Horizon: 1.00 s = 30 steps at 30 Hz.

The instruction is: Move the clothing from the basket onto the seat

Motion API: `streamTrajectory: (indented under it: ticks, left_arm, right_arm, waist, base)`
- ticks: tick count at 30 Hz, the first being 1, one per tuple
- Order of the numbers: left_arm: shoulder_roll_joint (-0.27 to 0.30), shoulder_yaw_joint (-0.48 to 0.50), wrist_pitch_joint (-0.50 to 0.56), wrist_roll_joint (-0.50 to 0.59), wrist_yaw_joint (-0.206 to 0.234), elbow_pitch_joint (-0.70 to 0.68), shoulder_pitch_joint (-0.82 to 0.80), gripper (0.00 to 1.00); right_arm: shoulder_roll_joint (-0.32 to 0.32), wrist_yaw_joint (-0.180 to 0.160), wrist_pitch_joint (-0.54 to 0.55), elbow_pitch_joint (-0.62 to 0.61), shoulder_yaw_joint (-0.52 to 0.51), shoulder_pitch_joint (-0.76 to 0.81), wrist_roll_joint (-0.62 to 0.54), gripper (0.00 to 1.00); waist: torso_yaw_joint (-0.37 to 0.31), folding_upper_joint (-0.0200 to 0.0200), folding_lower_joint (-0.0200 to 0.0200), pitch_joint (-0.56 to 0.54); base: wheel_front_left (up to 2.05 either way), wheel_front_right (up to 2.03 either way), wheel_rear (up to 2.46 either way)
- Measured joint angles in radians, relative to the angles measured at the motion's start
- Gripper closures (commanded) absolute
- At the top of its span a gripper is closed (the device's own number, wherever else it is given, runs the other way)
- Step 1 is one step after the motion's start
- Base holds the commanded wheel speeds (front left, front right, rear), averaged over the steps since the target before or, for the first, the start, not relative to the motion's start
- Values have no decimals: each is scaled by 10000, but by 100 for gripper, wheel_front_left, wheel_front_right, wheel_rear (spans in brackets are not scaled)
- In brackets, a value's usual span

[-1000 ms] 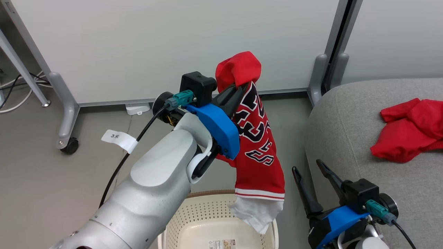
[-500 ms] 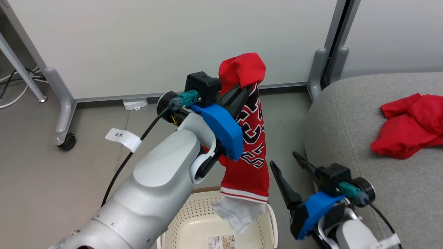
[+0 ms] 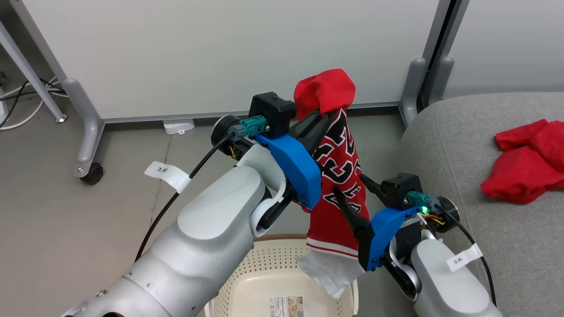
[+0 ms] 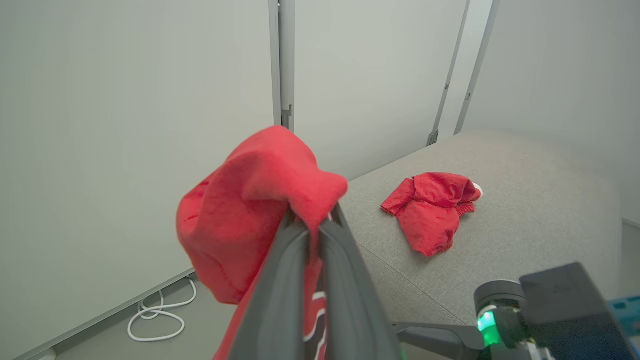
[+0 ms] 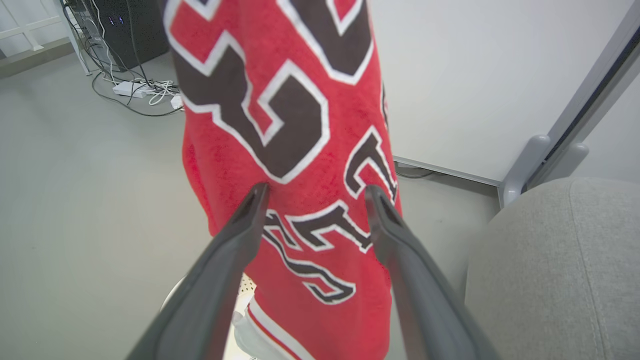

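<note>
— Clothing [image 3: 339, 171] check: where are the two pieces?

— Biggest thing first. I see the seat [image 3: 445, 145], grey, on my right, running out of the head view at its right and bottom edges. The basket [image 3: 260, 268] sits low in the middle. My left forearm covers its left side and the bottom edge cuts it off, so I read only part of its floor and a label there.

— And the garments?

— The lettered garment [image 5: 280, 125] hangs lengthwise above the basket, off the seat. White cloth below its striped hem dangles over the basket's right rim; whether it touches I cannot tell. The plain red garment [image 3: 524, 171] lies crumpled on the seat, clipped by the right edge in the head view, whole in the left wrist view.

— End effectors?

— My left end effector [image 4: 312, 222] is clamped on the lettered garment's bunched top, fingertips buried in cloth. My right end effector [image 5: 316, 189] has its fingers spread wide at the lettering, gripping nothing. Whether the tips touch the fabric I cannot make out.
</note>
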Motion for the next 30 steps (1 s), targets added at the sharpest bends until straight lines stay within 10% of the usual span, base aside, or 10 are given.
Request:
streamTrajectory:
  ticks: [27, 29, 30]
  left_arm:
    - [-8, -1022, 205, -777, -10, -1122, -119, 100]
    - [-8, -1049, 205, -796, 33, -1122, -122, 100]
    - [-8, -1058, 205, -823, 35, -1108, -125, 100]
  right_arm:
    - [-2, 0, -1534, 3741, 2399, -2354, 2826, 0]
    - [-2, 0, -1572, 3887, 2543, -2388, 2953, 89]
    - [-2, 0, -1593, 3940, 2608, -2415, 3014, 100]
  waist:
    - [124, 0, 0, -103]
    - [110, 0, 0, -121]
    - [101, 0, 0, -131]
  base:
    - [0, 0, 0]
    - [0, 0, 0]
    - [0, 0, 0]
